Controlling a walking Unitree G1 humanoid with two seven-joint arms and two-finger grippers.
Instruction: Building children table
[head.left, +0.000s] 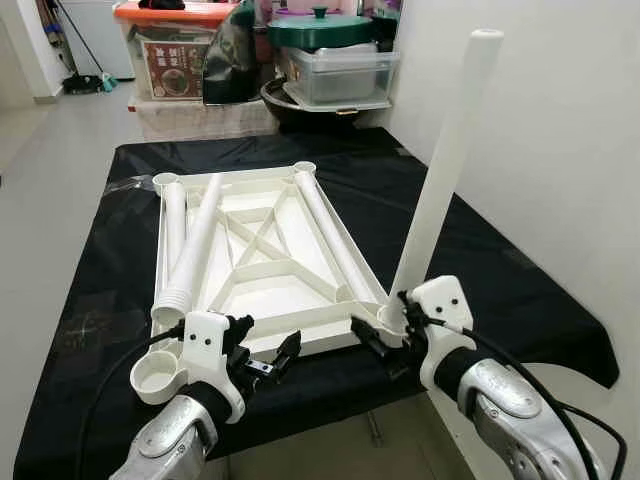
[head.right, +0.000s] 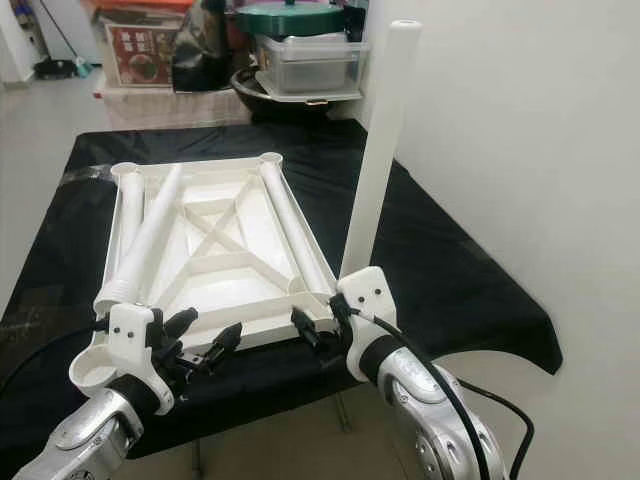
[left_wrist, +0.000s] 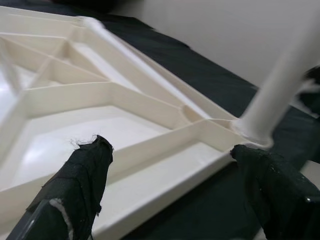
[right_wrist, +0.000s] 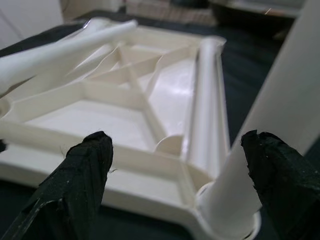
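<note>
Item: white plastic tabletop (head.left: 262, 262), upside down, ribbed underside up, centred on the black-draped bench (head.left: 520, 290). One white leg (head.left: 440, 175) stands upright in the socket at the tabletop's near right corner. Three loose legs (head.left: 195, 245) lie inside the frame. Left gripper (head.left: 262, 362): fingers apart, at the tabletop's near edge. Right gripper (head.left: 385, 335): fingers apart, beside the upright leg's base. Storage boxes (head.left: 335, 70) beyond the bench's far edge.

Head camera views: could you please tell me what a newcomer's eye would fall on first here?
A white table leg stands upright in the near right corner socket of an upside-down white tabletop, which lies on a black cloth. Three more legs lie loose inside it. Both open hands, left hand and right hand, hover at its near edge.
</note>
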